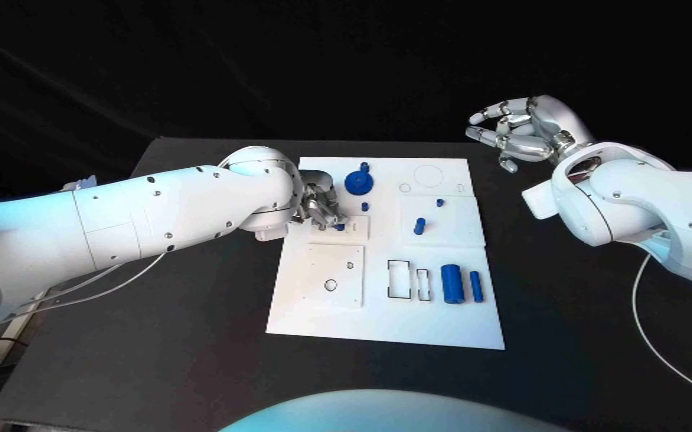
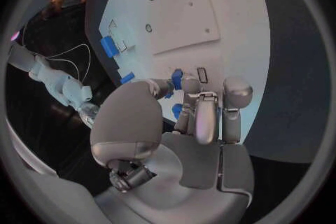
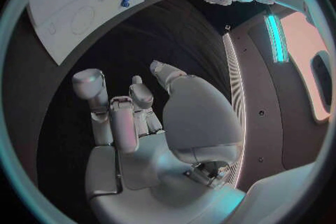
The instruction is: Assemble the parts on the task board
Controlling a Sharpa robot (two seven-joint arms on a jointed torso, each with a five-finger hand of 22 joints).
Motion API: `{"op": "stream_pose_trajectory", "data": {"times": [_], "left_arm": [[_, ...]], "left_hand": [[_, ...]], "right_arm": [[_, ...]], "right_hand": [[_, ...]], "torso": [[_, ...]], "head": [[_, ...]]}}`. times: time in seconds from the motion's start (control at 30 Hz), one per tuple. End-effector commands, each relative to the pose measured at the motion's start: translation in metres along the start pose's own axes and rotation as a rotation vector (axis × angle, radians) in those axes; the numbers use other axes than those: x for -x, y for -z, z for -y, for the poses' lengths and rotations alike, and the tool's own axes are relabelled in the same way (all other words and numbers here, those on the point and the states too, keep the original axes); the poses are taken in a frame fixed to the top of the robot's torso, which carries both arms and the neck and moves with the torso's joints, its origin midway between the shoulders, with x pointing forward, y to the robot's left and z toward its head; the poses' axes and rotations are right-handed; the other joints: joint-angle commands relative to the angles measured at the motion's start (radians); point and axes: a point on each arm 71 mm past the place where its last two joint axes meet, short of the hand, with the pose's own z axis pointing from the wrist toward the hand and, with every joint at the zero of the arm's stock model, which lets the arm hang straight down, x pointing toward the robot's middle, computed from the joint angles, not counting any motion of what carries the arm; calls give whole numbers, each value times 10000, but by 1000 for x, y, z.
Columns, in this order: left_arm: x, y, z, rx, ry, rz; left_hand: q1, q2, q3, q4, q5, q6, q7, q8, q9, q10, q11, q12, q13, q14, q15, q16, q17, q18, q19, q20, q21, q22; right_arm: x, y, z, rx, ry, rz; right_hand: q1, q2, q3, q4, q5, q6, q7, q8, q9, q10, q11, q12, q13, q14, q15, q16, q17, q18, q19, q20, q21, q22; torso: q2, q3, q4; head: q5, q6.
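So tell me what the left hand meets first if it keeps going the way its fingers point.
The left hand points down at the white task board; first contact looks like the small blue part by its fingers, though depth is unclear.

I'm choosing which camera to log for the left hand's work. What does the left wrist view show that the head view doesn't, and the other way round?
Left wrist view alone: the left hand's palm side, its fingertips at a small blue part. Head view alone: the right hand raised off the board, holding nothing, and the blue disc. Both: the white task board and the two blue cylinders.
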Motion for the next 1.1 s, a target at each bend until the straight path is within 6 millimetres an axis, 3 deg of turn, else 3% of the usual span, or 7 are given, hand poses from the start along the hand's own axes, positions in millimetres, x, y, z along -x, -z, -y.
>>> {"op": "stream_pose_trajectory", "data": {"times": [0.03, 0.3, 0.43, 0.7, 1.1], "left_arm": [[-2, 0, -3, 201, -183, -67], [-4, 0, -1, 167, -298, -251], [-4, 0, -1, 220, -271, -201], [-3, -1, -1, 306, -242, -137], [-3, -3, 2, 309, -228, -100]], "left_hand": [[8, 95, 1747, -1692, 7, 54, -39, 68, 3, 76, -26, 47, 11, 589, -72, 61, 797, -120, 52, 6, 61, 14], [-33, 41, 1760, -1727, 6, 67, -50, 95, 17, 108, -36, 71, 22, 608, -82, 90, 856, -139, 107, -5, 109, 110], [-299, -71, 1738, -1695, 0, 247, -127, 235, 60, 367, -96, 311, 343, 657, -128, 170, 1006, -186, 264, -46, 245, 373], [-563, -164, 1681, -1641, -1, 337, -190, 296, 68, 510, -149, 438, 497, 693, -173, 235, 1126, -224, 390, -87, 355, 589], [-933, -276, 1531, -1511, -8, 433, -251, 358, 67, 589, -200, 515, 569, 711, -220, 273, 1190, -246, 459, -136, 420, 714]], "right_arm": [[-1, 0, -1, 112, 82, -89], [-1, 0, -1, 105, 84, -90], [-1, 0, -1, 108, 85, -90], [-1, 0, -1, 117, 82, -107], [-1, -1, 0, 86, 74, -130]], "right_hand": [[49, -14, -16, 47, 70, -78, -14, 31, 14, 93, 0, 61, -2, 427, -47, 21, 632, 139, 72, -14, 28, 6], [38, -8, -18, 62, 77, -78, -16, 46, 18, 99, -2, 64, -5, 426, -49, 17, 623, 138, 79, -15, 32, 11], [18, -9, -28, 84, 75, -79, -18, 65, 22, 96, -3, 61, -19, 431, -51, 22, 634, 140, 80, -17, 22, 6], [12, -26, -66, 127, -172, -116, -36, 167, 42, 133, -18, 92, -32, 446, -64, 31, 659, 131, 125, -30, 44, 42], [-27, -13, -91, 181, -239, -136, -38, 204, 48, 120, -19, 84, -62, 437, -67, 16, 626, 139, 108, -33, -8, 8]], "torso": [[-4, 8, -12], [-5, 8, -7], [-14, 14, -6], [-5, 20, -28], [-3, 15, -3]], "head": [[19, -19], [14, -39], [25, -31], [34, -17], [15, -19]]}}
